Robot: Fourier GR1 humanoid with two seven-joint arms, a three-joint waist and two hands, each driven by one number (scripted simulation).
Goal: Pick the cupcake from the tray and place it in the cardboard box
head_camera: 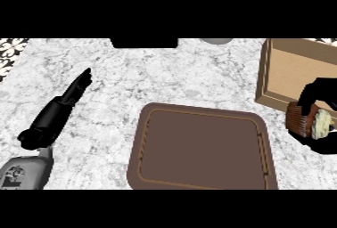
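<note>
Gripping cupcake in right robot hand | at cardboard box edge, right of tray | left robot hand fingers straight

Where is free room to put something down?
Bare counter lies between the left hand and the tray, and beyond the tray's far edge. The tray holds nothing. Crowded at right: the right hand holds the cupcake by the cardboard box.
</note>
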